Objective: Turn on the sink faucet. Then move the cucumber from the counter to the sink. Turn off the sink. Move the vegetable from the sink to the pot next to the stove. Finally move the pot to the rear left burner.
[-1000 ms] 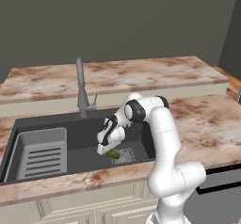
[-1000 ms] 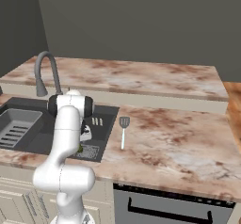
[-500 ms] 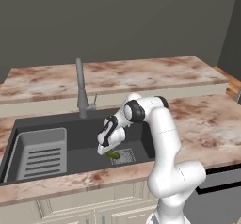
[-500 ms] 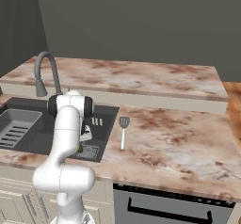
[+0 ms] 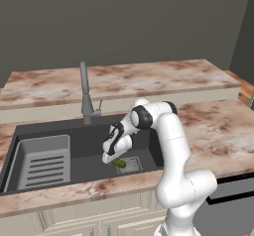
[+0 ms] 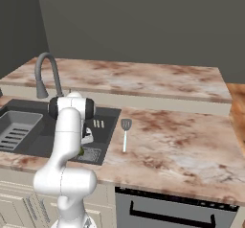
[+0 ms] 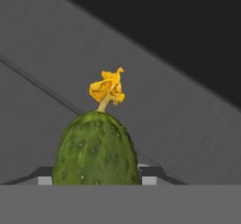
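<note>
The cucumber (image 5: 119,163) lies on the floor of the sink (image 5: 74,133), beside the drain grate (image 5: 132,165), and is small, dark green and bumpy. My gripper (image 5: 112,158) reaches down into the basin over it. In the hand view the cucumber (image 7: 96,148) stands between my fingertips (image 7: 149,175), which press against its two sides; a dried yellow flower tops its far end. The sink faucet (image 5: 85,93) rises behind the basin, and no water runs from it. The pot and the burners are out of view.
A ribbed grey rack (image 5: 44,160) fills the sink's left part. A slotted metal spatula (image 6: 125,133) lies on the counter (image 6: 177,145) just right of the sink. A dark oven front (image 6: 167,212) sits below the counter on the right.
My fingers have closed in from wide apart onto the cucumber's sides. The arm and the cucumber have stayed where they were.
</note>
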Robot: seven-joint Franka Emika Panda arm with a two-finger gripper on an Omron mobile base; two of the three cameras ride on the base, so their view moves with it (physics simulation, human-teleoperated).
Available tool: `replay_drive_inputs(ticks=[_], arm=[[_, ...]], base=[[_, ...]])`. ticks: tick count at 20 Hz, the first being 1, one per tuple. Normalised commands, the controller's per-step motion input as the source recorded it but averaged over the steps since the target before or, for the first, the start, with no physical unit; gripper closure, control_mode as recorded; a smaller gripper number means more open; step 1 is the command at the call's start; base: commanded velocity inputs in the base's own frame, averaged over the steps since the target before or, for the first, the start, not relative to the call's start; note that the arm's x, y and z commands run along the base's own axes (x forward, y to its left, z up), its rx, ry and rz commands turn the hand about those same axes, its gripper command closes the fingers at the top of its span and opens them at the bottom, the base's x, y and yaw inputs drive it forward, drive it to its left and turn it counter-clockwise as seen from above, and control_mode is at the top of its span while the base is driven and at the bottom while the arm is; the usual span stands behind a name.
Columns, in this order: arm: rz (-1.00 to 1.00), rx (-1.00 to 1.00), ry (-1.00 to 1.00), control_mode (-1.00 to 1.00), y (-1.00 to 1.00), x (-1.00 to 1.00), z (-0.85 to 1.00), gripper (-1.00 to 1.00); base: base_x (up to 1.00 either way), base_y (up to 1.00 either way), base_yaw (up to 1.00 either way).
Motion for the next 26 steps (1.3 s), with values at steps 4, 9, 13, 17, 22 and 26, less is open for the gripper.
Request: replay_drive_inputs(ticks=[4,9,13,17,22,26], arm=[[-0.01,0.00,0.00,-1.00,-0.01,0.00,0.10,1.00],[-0.03,0.00,0.00,-1.00,-0.14,-0.06,0.42,1.00],[-0.06,0.00,0.00,-1.00,-0.15,-0.10,0.60,1.00],[-0.04,0.00,0.00,-1.00,-0.18,-0.13,0.74,1.00],[-0.04,0.00,0.00,-1.00,-0.20,-0.24,0.81,1.00],[-0.04,0.00,0.00,-1.00,-0.25,-0.33,0.83,1.00]], base=[[0.00,0.00,0.00],[0.00,0.00,0.00],[0.00,0.00,0.00],[0.00,0.00,0.00],[0.00,0.00,0.00],[0.00,0.00,0.00]])
